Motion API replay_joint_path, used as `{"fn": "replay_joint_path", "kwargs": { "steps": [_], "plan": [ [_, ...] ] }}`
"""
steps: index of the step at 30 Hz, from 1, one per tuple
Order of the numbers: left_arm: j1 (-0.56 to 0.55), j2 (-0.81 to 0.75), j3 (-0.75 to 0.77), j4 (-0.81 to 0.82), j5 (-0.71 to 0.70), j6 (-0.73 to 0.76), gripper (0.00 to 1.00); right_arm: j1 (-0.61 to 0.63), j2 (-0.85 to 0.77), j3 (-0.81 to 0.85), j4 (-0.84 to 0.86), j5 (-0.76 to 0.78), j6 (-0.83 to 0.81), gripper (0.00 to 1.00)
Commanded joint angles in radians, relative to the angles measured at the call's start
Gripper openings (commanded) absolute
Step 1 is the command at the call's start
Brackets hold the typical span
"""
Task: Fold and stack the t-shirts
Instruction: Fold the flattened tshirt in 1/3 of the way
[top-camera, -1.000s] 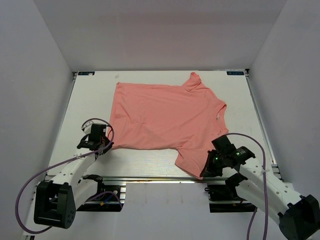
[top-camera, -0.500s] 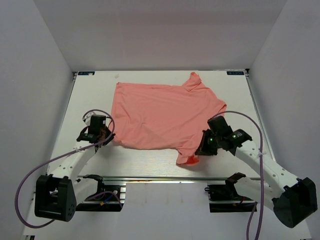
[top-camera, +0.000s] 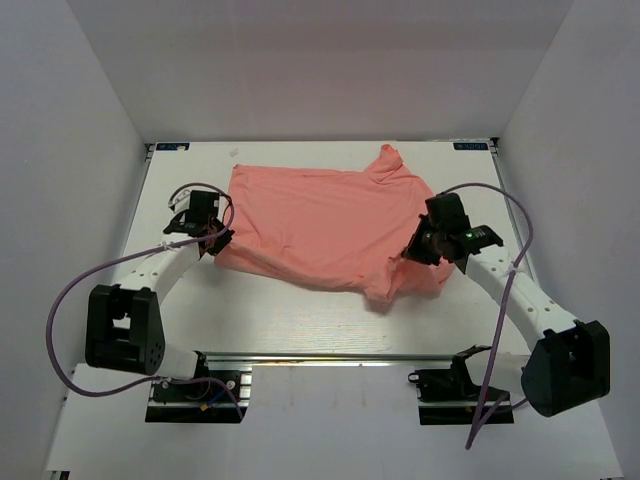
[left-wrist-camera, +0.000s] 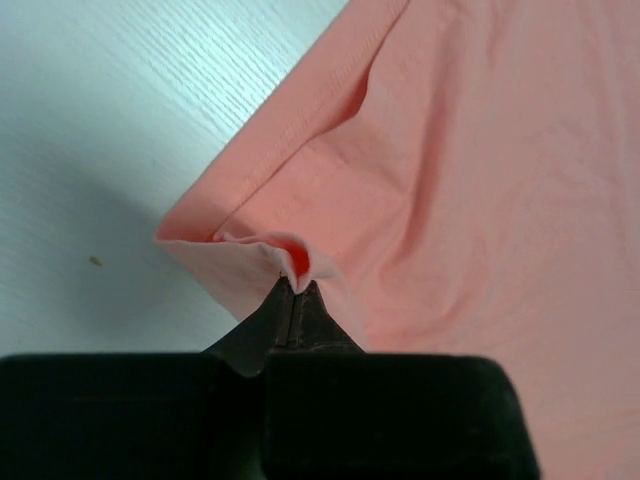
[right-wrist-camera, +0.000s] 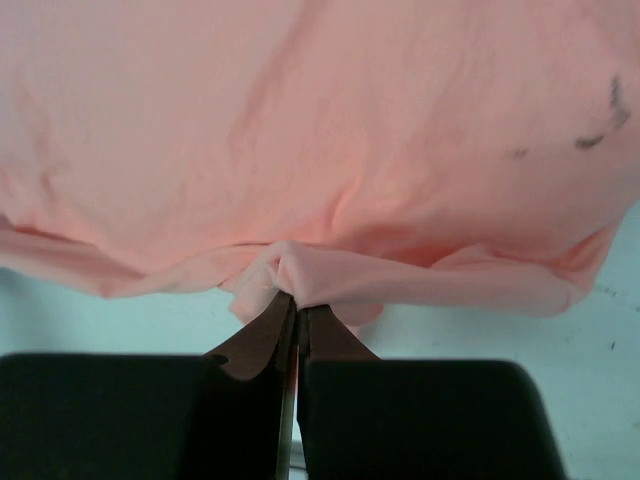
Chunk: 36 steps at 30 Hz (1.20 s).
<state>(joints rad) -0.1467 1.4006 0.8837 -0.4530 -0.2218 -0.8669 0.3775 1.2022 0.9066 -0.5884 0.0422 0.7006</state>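
Note:
The salmon-pink t-shirt (top-camera: 320, 220) lies across the middle of the white table, its near half lifted and drooping. My left gripper (top-camera: 216, 240) is shut on the shirt's near-left hem corner (left-wrist-camera: 290, 262). My right gripper (top-camera: 418, 250) is shut on a bunched fold of the shirt's near-right side (right-wrist-camera: 300, 275), held above the table with cloth hanging under it. The far sleeve (top-camera: 388, 158) lies flat near the back edge. The neck label is hidden.
The white table (top-camera: 180, 320) is boxed in by white walls on the left, right and back. Its metal front rail (top-camera: 330, 357) runs between the two arm bases. Purple cables loop from both arms.
Both grippers have moved away from the near edge toward the back, carrying the shirt's near hem and side up and over the rest of the shirt.

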Motion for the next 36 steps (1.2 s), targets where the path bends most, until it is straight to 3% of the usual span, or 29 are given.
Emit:
{"fn": "replay_joint_path", "kwargs": {
  "steps": [1,11,24,32,36],
  "plan": [
    [0.028,0.014,0.058,-0.015,-0.063,-0.032,0.00,-0.055,0.014,0.084,0.093,0.062,-0.012,0.00],
    [0.049,0.130,0.155,0.063,-0.037,-0.021,0.00,-0.175,0.166,0.155,0.219,-0.106,-0.052,0.00],
    [0.076,0.190,0.233,0.082,-0.123,0.015,0.00,-0.259,0.247,0.296,0.199,-0.102,-0.174,0.00],
    [0.076,0.282,0.294,0.200,-0.050,0.097,0.00,-0.295,0.339,0.339,0.194,-0.174,-0.191,0.00],
    [0.076,0.348,0.363,0.171,-0.065,0.097,0.00,-0.305,0.384,0.365,0.197,-0.166,-0.202,0.00]
  ]
}}
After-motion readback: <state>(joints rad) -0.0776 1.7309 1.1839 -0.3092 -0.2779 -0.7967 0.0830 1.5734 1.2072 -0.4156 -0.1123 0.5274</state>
